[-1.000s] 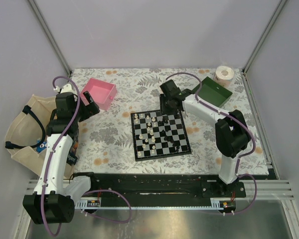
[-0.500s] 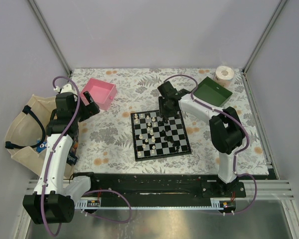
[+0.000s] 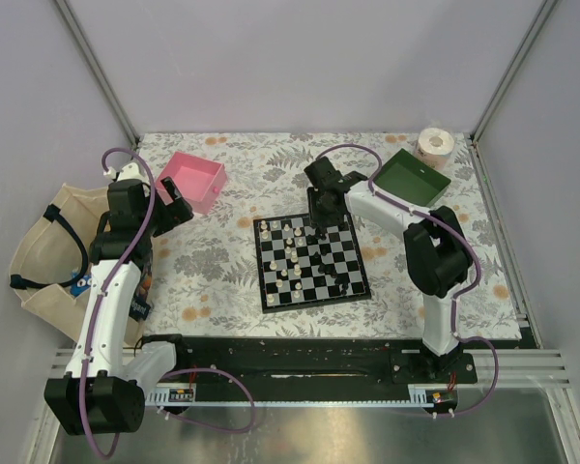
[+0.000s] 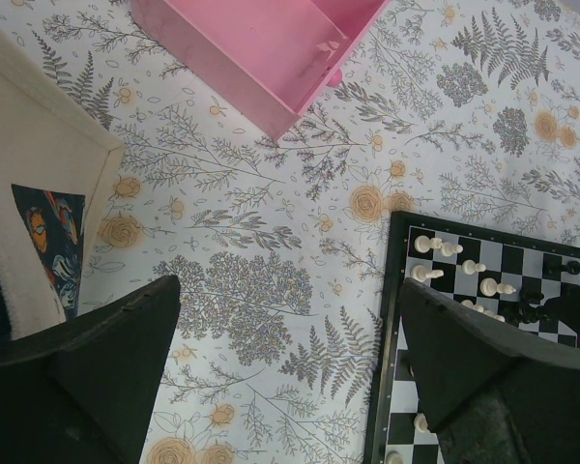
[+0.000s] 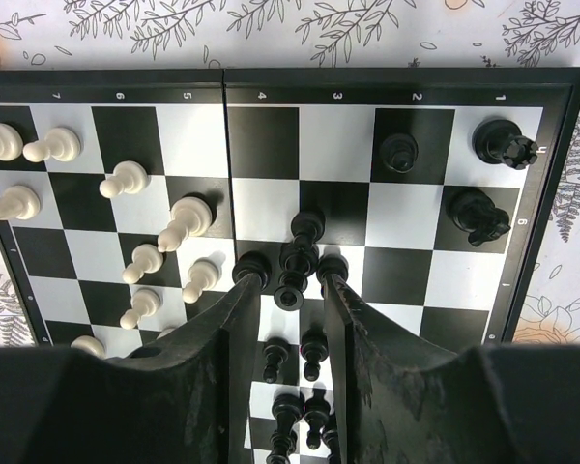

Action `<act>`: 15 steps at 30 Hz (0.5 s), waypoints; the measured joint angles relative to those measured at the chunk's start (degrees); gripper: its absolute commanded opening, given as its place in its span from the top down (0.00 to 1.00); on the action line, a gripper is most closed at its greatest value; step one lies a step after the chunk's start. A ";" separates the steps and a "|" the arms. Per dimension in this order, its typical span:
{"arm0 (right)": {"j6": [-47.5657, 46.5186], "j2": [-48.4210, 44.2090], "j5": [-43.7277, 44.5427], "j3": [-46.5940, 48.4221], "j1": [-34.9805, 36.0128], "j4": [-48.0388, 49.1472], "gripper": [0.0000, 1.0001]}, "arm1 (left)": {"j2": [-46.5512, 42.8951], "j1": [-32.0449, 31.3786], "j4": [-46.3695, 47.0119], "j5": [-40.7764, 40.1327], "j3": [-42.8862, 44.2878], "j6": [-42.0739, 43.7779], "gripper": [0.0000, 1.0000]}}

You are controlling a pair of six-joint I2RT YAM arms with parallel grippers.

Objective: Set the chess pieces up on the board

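A cream canvas bag (image 3: 39,253) lies off the left edge of the desk (image 3: 234,184), outboard of the left claw (image 4: 288,290). That claw hangs above the floral cloth with its fingers spread wide and nothing between them. It appears to be parked there so that the working space is left to the other arm. A pink tray (image 4: 242,87) sits just ahead of it, and the far-left corner of the board (image 4: 382,358) shows to its right, well apart from its fingertips.

Further right, the right claw (image 5: 290,282) is lowered over the far half of the board, pointing down at a slant. Its jaws are drawn in narrowly on either side of a single black chessman (image 5: 298,259), which stands on a central square directly between the fingertips. Whether the pads already press on it cannot be told. The narrow setting seems chosen so that the crowded neighbouring pieces are not knocked.

To the left of this claw, cream-white pawns (image 5: 188,217) are scattered across several files, not in ranks. Beneath it, near the wrist, more black pieces (image 5: 309,343) are bunched together. To its right, three black men (image 5: 478,215) occupy the corner squares, seemingly already sorted toward their side. Beyond the right claw, off the board, a green tray (image 3: 435,186) and a tape roll (image 3: 435,143) rest near the far right corner.
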 measured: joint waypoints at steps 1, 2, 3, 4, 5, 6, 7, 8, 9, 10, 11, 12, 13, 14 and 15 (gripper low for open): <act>-0.04 0.04 -0.02 0.07 0.00 -0.13 0.59 | 0.00 0.00 0.00 -0.02 0.00 0.00 0.01; -0.07 0.09 -0.02 0.09 0.00 -0.15 0.59 | 0.00 0.00 0.00 0.00 0.00 0.00 0.01; -0.11 0.11 -0.02 0.09 0.00 -0.15 0.60 | 0.00 0.00 0.00 0.00 0.00 0.00 0.01; -0.13 0.22 -0.02 0.11 0.00 -0.20 0.60 | 0.00 0.00 0.00 0.00 0.00 0.00 0.01; -0.15 0.33 -0.02 0.13 0.00 -0.20 0.60 | 0.00 0.00 0.02 0.00 0.00 0.00 0.01; -0.17 0.48 -0.02 0.20 0.00 -0.24 0.60 | 0.00 0.00 0.00 0.00 0.00 0.00 0.01; -0.17 0.68 -0.02 0.33 0.00 -0.35 0.61 | 0.00 0.00 0.00 0.00 0.00 0.00 0.01; -0.17 0.87 -0.04 0.42 0.00 -0.42 0.61 | 0.00 0.00 0.00 0.00 0.00 0.00 0.01; -0.17 1.01 -0.04 0.44 0.00 -0.48 0.62 | 0.00 0.00 0.00 0.00 0.00 0.00 0.01; -0.17 1.11 -0.04 0.46 0.00 -0.61 0.63 | 0.00 0.00 0.02 0.00 0.00 0.00 0.01; -0.20 1.20 -0.04 0.50 0.00 -0.72 0.63 | 0.00 0.00 0.00 0.00 0.00 0.00 0.01; -0.20 1.33 -0.04 0.52 0.00 -0.81 0.63 | 0.00 0.00 0.00 0.00 0.00 0.00 0.01; -0.20 1.42 -0.04 0.59 0.00 -0.94 0.64 | 0.00 0.00 0.00 0.04 0.00 0.00 0.01; -0.20 1.51 -0.04 0.63 0.00 -1.05 0.64 | 0.00 0.00 0.02 0.07 0.00 0.00 0.01; -0.20 1.55 -0.04 0.63 0.00 -1.14 0.66 | 0.00 0.00 0.00 0.11 0.00 0.00 0.01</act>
